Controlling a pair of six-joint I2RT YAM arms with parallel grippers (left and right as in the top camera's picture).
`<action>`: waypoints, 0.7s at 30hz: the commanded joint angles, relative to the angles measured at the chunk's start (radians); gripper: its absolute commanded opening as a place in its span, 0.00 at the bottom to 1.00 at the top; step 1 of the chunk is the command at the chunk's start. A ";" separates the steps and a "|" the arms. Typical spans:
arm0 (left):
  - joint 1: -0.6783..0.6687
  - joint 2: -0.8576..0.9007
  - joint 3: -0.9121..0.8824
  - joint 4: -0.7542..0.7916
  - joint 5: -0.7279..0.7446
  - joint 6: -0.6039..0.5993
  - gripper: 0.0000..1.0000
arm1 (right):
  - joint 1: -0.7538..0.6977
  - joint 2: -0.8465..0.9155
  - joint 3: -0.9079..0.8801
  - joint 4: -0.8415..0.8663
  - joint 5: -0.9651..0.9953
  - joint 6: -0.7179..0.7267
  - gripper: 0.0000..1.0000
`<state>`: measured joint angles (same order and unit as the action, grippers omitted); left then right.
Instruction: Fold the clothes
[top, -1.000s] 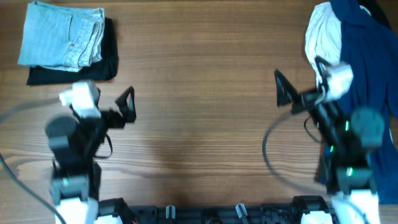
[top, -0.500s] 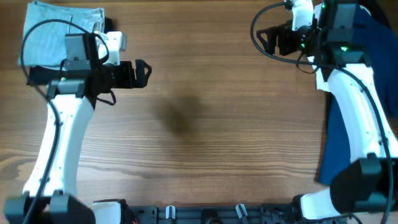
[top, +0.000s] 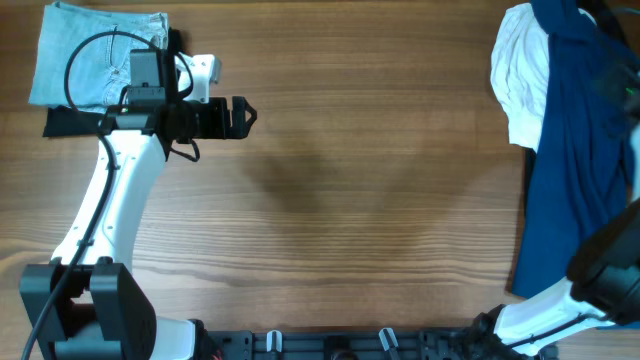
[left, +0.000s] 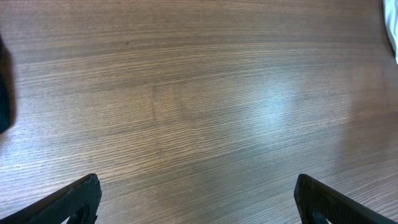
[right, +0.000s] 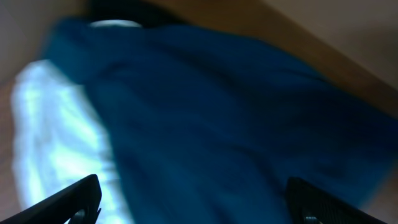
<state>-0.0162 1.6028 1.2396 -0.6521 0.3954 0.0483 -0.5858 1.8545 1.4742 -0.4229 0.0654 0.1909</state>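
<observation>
Reach has shifted: your right gripper (right: 193, 200) now hangs over the blue shirt (top: 570, 170) heaped at the table's (top: 380, 200) right edge, fingers (right: 71, 200) wide and empty; your left gripper (top: 240, 115) gapes empty over bare wood. Folding hasn't begun.

Garment count on table (top: 350, 200): at least 5.
- 1 × royal-blue shirt (top: 570, 180), at 3 o'clock.
- 1 × white shirt (top: 518, 80), at 2 o'clock.
- 1 × pale denim jeans (top: 95, 55), at 10 o'clock.
- 1 × black folded item (top: 62, 122), under the jeans.
- 1 × black item, under the blue and white shirts.

Hand count: 2. The left hand (top: 250, 115) shows overhead. The right hand (right: 199, 202) shows overhead too, at the right edge.

Table count: 1.
</observation>
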 joint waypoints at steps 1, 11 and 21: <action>-0.024 0.002 0.019 0.022 0.023 0.019 1.00 | -0.092 0.086 0.019 -0.001 -0.100 0.005 0.89; -0.029 0.002 0.019 0.032 0.023 0.019 1.00 | -0.121 0.282 0.019 0.048 -0.171 -0.060 0.64; -0.029 0.002 0.019 0.035 0.023 0.019 1.00 | -0.121 0.252 0.019 0.032 -0.171 -0.060 0.36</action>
<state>-0.0414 1.6028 1.2400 -0.6243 0.3988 0.0483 -0.7086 2.1239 1.4757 -0.3801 -0.0898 0.1326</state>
